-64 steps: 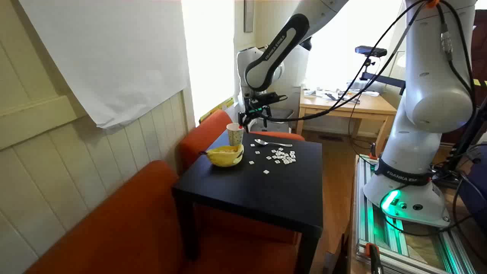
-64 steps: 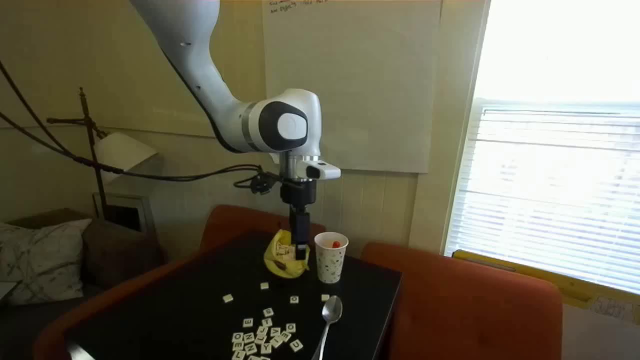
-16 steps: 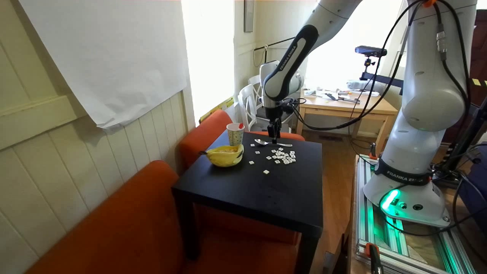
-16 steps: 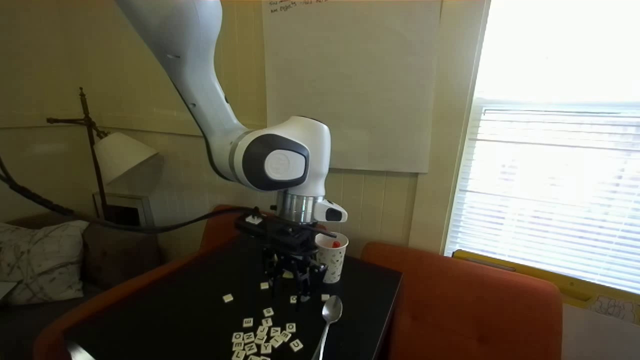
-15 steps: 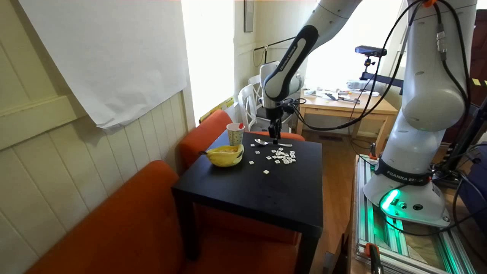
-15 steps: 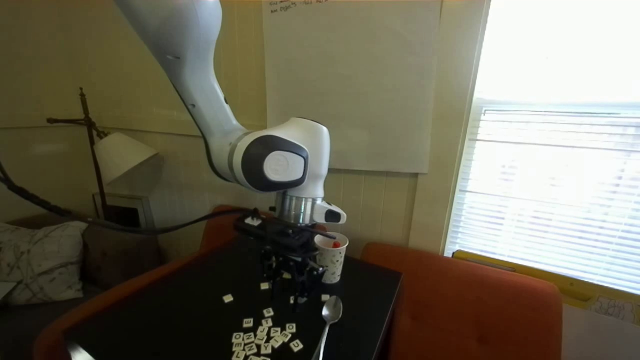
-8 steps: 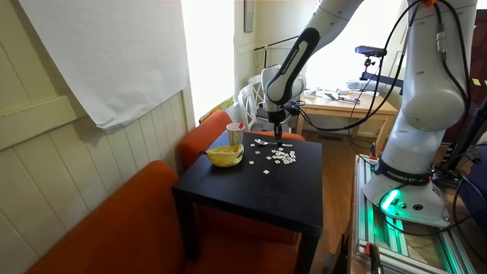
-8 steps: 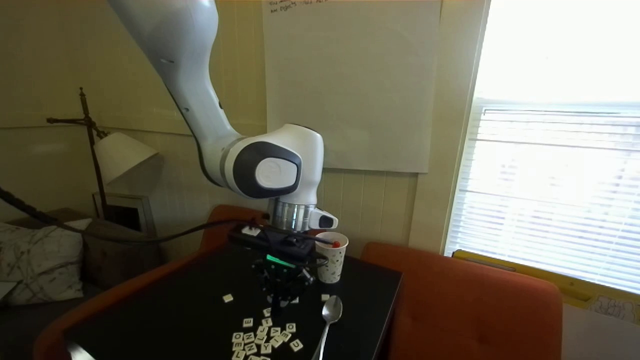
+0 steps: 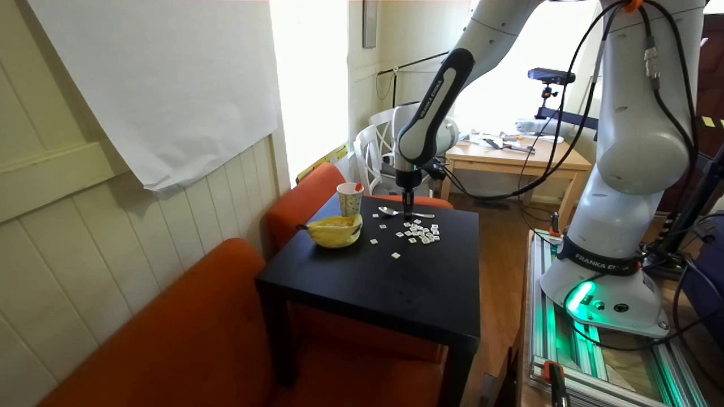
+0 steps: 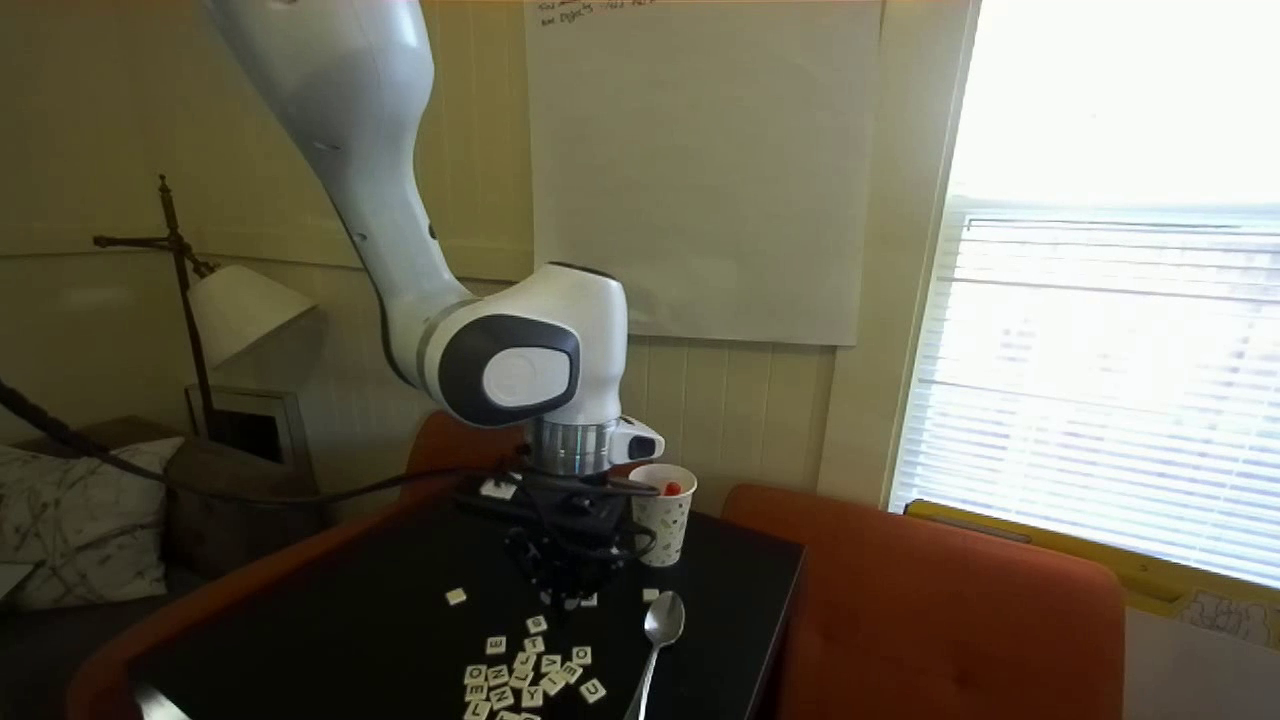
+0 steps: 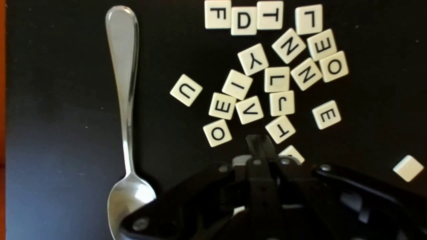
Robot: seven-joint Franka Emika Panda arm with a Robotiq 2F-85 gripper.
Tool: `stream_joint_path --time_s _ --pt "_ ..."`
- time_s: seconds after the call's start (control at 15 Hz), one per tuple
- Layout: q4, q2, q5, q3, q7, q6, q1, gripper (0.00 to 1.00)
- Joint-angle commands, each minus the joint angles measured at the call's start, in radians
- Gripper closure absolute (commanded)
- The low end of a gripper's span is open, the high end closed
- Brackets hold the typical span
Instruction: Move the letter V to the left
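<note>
Tile V (image 11: 250, 110) and Robotiq gripper (image 11: 262, 146), as I saw them at the black table (image 9: 356, 280).
Tile V lay face up near the centre of the wrist view, between an E tile (image 11: 222, 106) and a J tile (image 11: 282, 103); the gripper's jaws stood together just below it in frame. Also present: metal spoon (image 11: 124, 66), left of frame; patterned paper cup (image 9: 349, 200), yellow bowl (image 9: 335, 234), mid-frame in an exterior view.
</note>
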Motion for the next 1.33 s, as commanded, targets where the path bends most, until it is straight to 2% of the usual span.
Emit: stream_joint_path --time_s 0.0,0.07,1.27 --pt "-0.021 0.020 0.076 0.052 -0.106 0.051 -0.052 0.97" --pt "-0.006 0.010 0.033 0.023 -0.044 0.017 -0.018 0.98" --pt "-0.006 0.018 0.015 -0.014 -0.025 -0.048 -0.013 0.98"
